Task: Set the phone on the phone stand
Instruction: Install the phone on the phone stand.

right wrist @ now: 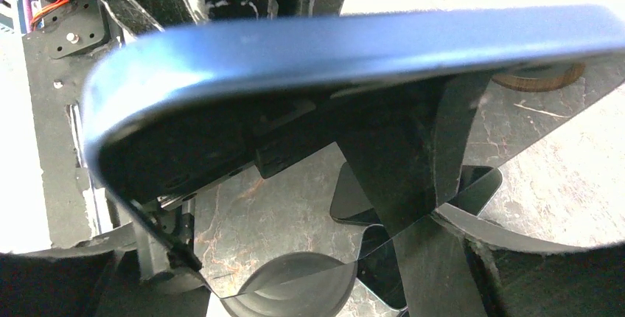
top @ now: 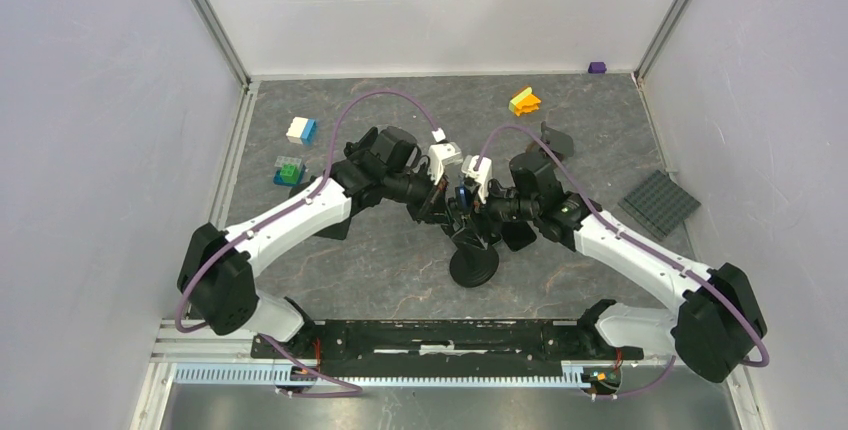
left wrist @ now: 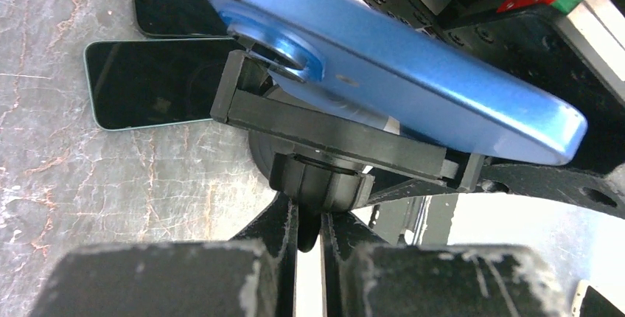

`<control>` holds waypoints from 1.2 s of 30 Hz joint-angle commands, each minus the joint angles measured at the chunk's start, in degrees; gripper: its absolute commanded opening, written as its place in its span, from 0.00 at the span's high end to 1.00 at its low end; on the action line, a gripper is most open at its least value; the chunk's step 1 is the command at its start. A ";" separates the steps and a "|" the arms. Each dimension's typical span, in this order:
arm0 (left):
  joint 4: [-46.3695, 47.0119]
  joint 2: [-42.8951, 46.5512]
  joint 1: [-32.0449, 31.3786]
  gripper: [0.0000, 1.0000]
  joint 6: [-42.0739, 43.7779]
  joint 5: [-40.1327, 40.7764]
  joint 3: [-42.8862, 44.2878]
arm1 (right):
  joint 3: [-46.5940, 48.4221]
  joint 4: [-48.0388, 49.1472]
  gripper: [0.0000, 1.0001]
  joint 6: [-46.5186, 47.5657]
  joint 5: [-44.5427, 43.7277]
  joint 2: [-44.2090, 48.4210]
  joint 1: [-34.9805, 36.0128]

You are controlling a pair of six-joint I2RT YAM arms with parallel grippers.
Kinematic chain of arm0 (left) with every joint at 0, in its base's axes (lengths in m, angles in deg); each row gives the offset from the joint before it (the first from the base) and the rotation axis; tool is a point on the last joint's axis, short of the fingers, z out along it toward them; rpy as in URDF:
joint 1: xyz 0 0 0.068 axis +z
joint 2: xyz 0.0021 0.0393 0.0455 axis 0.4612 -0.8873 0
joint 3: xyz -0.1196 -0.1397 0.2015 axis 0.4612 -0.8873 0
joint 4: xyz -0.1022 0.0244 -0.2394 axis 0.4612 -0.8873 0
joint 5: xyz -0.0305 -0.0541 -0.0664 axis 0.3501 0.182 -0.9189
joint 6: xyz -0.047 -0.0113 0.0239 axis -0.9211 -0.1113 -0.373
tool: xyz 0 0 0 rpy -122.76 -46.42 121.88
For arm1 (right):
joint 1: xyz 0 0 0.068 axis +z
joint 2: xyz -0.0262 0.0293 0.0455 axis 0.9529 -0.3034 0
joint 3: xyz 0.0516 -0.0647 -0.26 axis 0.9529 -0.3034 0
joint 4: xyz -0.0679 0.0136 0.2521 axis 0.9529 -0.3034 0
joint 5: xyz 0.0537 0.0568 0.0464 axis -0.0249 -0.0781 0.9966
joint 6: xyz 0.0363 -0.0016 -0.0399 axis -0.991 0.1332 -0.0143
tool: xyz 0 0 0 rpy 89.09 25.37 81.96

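Observation:
A blue phone (top: pixel 463 195) lies tilted on the cradle (left wrist: pixel 332 129) of a black phone stand, whose round base (top: pixel 474 267) sits on the table at centre. In the left wrist view the phone's back (left wrist: pixel 413 74) and camera ring rest on the cradle. My left gripper (left wrist: pixel 309 221) is shut on the stand's thin stem, just under its ball-joint nut (left wrist: pixel 320 180). It also shows in the top view (top: pixel 437 208). My right gripper (right wrist: pixel 295 206) holds the phone (right wrist: pixel 332 44) by its edges, from the right side (top: pixel 480 210).
Two dark phones (left wrist: pixel 155 81) (left wrist: pixel 173 0) lie flat on the table behind the stand. A dark grey object lies at the back right. A grey baseplate (top: pixel 659 203) is at the right, with toy bricks (top: pixel 301 130) (top: pixel 288 171) (top: pixel 523 101) at the back.

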 commanded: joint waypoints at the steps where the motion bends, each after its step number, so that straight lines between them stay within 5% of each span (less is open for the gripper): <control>1: 11.31 -7.21 -2.65 0.98 0.40 1.89 0.83 | 7.59 9.44 1.00 13.32 30.89 -0.73 14.50; 9: 9.67 -6.43 -3.35 0.98 4.88 -1.64 -0.05 | 8.47 4.70 0.99 17.47 27.40 -1.06 13.81; 24: 11.49 -4.33 -3.35 0.98 5.65 -3.19 -2.08 | 6.27 8.77 0.75 12.05 23.22 1.68 5.80; 36: 11.58 -1.45 -2.75 0.98 9.94 -6.21 -4.87 | 3.81 11.15 0.92 11.23 16.54 3.43 -0.53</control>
